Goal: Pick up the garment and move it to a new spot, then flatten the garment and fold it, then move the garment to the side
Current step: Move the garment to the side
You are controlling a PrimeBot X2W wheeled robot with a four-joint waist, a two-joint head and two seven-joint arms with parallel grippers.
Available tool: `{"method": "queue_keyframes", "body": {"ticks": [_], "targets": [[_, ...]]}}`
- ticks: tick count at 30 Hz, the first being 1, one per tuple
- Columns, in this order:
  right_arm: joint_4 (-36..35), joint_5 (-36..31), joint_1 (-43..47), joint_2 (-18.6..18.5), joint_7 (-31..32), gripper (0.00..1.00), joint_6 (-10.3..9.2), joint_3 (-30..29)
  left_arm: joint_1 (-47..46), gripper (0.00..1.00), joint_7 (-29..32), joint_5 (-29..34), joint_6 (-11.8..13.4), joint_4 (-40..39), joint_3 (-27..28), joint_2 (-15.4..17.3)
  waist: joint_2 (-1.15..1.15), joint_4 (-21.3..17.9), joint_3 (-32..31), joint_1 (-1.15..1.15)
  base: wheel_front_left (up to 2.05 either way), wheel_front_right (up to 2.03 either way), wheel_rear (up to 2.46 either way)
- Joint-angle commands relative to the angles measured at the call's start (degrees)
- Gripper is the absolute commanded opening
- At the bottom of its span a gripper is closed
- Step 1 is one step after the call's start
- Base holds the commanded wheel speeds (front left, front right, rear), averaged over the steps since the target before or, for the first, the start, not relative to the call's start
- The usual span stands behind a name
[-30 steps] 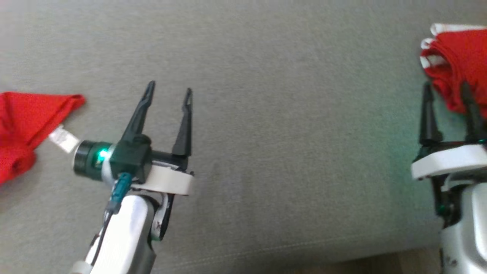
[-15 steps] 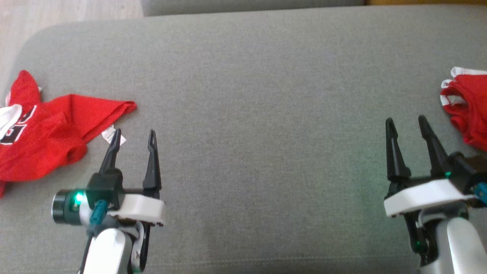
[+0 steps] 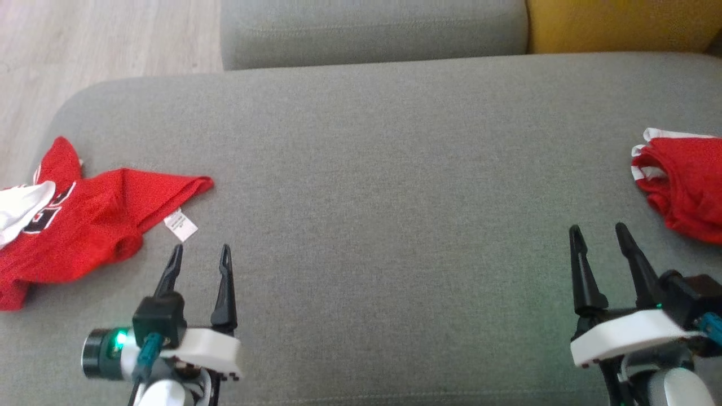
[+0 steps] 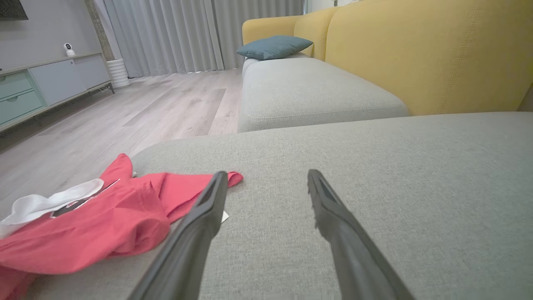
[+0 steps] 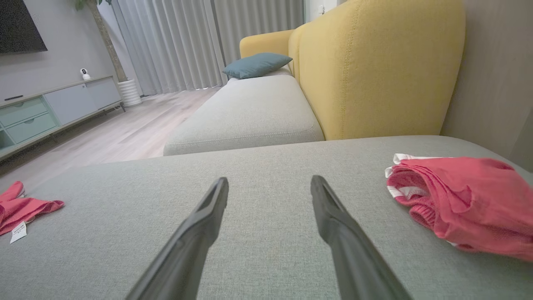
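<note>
A crumpled red garment (image 3: 84, 220) with white trim and a white tag lies at the left end of the grey sofa seat (image 3: 383, 197); it also shows in the left wrist view (image 4: 95, 216) and, small, in the right wrist view (image 5: 21, 206). My left gripper (image 3: 200, 256) is open just right of and nearer than it, touching nothing. A second red garment (image 3: 685, 186), folded with white edging, rests at the right end (image 5: 462, 200). My right gripper (image 3: 598, 234) is open and empty, left of and nearer than that bundle.
A yellow backrest (image 5: 374, 71) rises behind the seat. A second grey cushion (image 4: 308, 91) with a teal pillow (image 4: 272, 46) extends away. Wooden floor (image 3: 107, 39) lies past the seat's left end, with a cabinet (image 4: 37, 87) and curtains beyond.
The head camera has tilted up, bringing the seat's far edge, floor and backrest into view. Both grippers sit lower in the view, the left one closer to the left garment's side; both stay open.
</note>
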Motion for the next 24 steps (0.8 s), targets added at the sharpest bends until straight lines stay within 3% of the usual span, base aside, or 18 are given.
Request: {"method": "queue_keyframes", "body": {"ticks": [1, 24], "targets": [[-2.5, 0.5, -1.0, -0.2, 0.0, 1.00, 0.37, 1.5, -1.5, 1.00, -0.3, -0.4, -0.1, -1.7, 2.1, 1.2, 0.00, -0.1, -0.6, 0.00, 0.00, 0.00, 0.00], [-3.6, 0.6, -0.4, -0.2, 0.2, 1.00, 0.37, 0.6, -1.9, 1.00, -0.2, -1.0, 0.5, -1.5, 1.1, 1.7, 0.00, 0.5, -1.1, 0.00, 0.00, 0.00, 0.00]]}}
